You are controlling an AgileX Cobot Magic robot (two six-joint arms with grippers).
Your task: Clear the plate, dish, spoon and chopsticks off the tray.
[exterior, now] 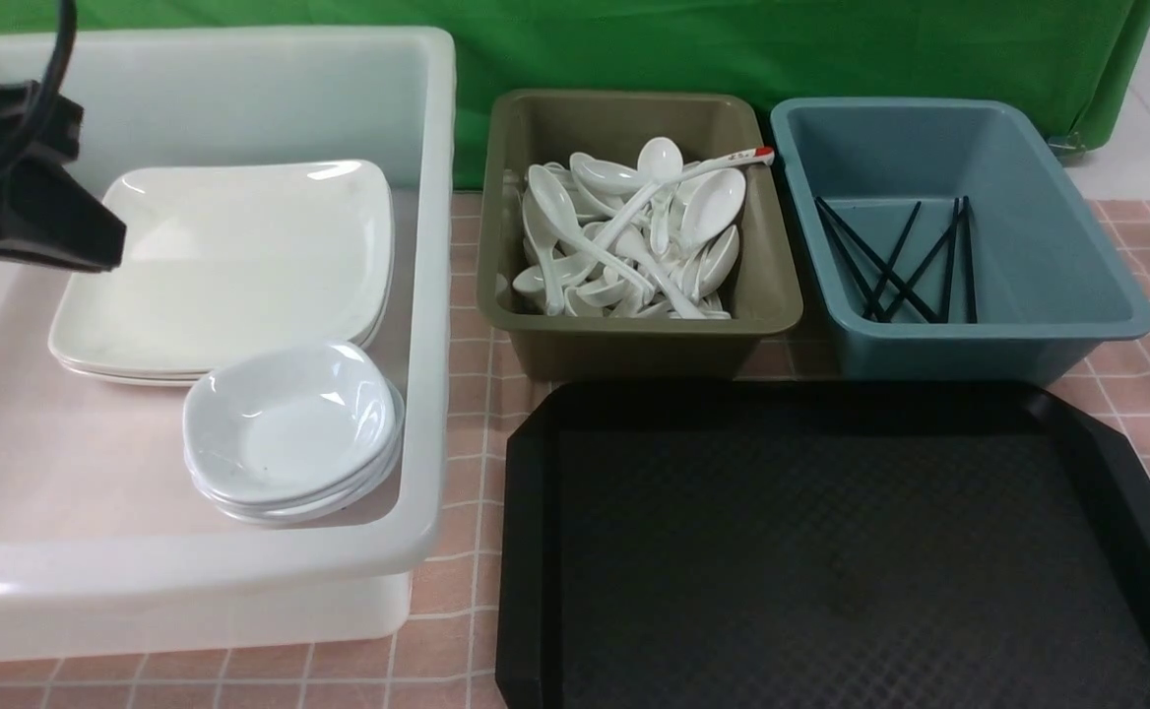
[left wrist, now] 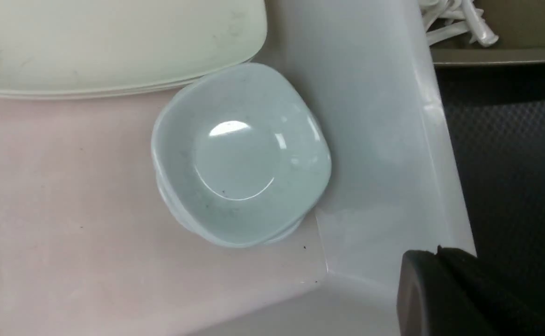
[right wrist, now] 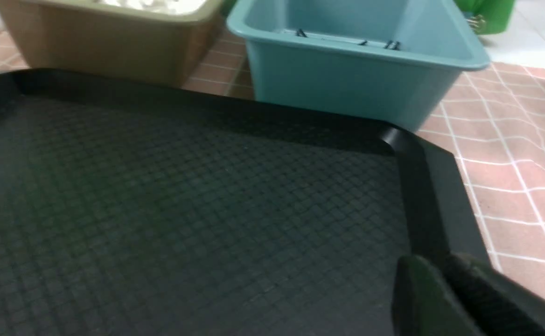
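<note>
The black tray lies bare, its raised rim and cut-off corners just beside the olive tub and blue tub behind it, with the white bin alongside to its left on the checked worktop. In the bin, the cream plate tops a stack; the small bluish dish tops another, touching the plates' near edge. White spoons fill the olive tub; black chopsticks lean in the blue tub. The left end effector hangs over the bin, fingers together, empty. The right end effector hovers over the tray's near right rim; whether it is apart I cannot tell.
</note>
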